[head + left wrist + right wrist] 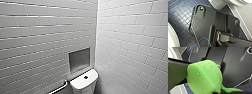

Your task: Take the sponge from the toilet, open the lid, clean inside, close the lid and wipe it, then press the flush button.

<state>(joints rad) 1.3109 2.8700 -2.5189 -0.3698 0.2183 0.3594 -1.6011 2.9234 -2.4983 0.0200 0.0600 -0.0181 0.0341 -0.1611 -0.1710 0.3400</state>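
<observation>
The bright green sponge (204, 78) looms large in the right wrist view, folded over and pinched at one end where my right gripper (218, 92) is shut on it. In the head view the toilet's white tank top (81, 83) sits low in the corner of the tiled walls. The small dark flush button (85, 77) is at its middle. The lid is hidden below the head view's lower edge. White ceramic of the toilet (218, 3) shows past the dark plate in the left wrist view. My left gripper is shut.
A metal grab bar (59, 88) runs along the left wall beside the tank. A recessed niche (79, 59) sits in the wall above it. White tiled walls meet in a corner (96, 37). The floor (179, 15) is dark blue mosaic.
</observation>
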